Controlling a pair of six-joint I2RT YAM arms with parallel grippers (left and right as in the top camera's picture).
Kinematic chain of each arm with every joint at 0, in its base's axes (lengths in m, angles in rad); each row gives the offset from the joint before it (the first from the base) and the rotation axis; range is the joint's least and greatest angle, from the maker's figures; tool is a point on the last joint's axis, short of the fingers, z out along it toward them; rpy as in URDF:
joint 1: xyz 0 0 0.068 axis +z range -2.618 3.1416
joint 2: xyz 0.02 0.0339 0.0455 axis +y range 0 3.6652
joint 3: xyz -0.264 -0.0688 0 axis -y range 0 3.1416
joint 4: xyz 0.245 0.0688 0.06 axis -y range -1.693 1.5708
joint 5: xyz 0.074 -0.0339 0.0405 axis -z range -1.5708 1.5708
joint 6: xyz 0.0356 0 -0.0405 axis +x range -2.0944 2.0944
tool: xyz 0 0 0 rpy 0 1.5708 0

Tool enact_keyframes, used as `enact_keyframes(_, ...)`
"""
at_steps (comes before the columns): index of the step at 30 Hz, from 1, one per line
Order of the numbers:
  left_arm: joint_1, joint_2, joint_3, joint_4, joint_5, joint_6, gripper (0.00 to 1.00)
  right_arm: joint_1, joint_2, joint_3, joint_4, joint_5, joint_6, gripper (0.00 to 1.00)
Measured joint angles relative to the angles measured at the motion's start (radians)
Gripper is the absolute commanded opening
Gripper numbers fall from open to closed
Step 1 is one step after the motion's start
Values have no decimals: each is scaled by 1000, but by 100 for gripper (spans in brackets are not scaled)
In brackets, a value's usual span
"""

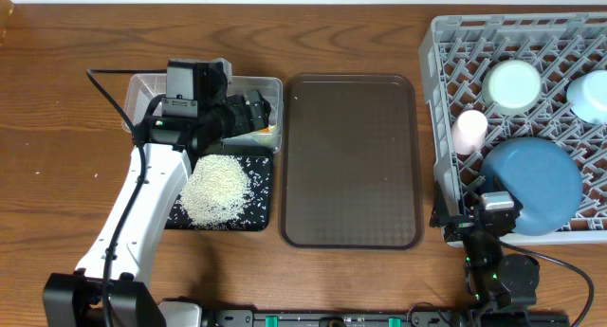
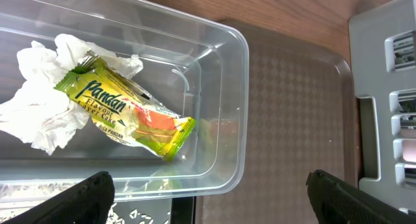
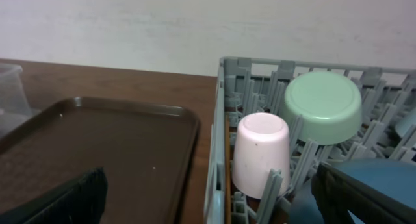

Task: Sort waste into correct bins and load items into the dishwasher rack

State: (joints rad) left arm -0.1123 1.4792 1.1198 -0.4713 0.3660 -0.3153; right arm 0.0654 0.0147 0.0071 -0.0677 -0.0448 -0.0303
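Note:
The clear tub (image 2: 237,120) holds a crumpled white tissue (image 2: 39,107) and a yellow-green snack wrapper (image 2: 123,110). My left gripper (image 1: 251,114) hovers open over the tub (image 1: 142,85), nothing between its fingers (image 2: 84,198). A heap of white rice (image 1: 216,188) lies in the black tray (image 1: 266,208) just in front of the tub. In the grey dishwasher rack (image 1: 446,99) are a blue plate (image 1: 531,185), a mint bowl (image 1: 513,85), a light-blue bowl (image 1: 590,95) and an upturned pink cup (image 3: 260,152). My right gripper (image 3: 211,191) stands open at the rack's near left corner.
A large brown serving tray (image 1: 351,161) lies between the two bins and the rack, with a grain or two on it. Brown wooden table surrounds everything. A pale wall rises behind the rack in the right wrist view.

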Motion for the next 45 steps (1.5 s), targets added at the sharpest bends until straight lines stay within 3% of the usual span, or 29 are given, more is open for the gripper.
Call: enact_keyframes(45, 0, -11, 0, -2, -29, 0, 98, 0, 0, 0, 0, 0, -40, 99)
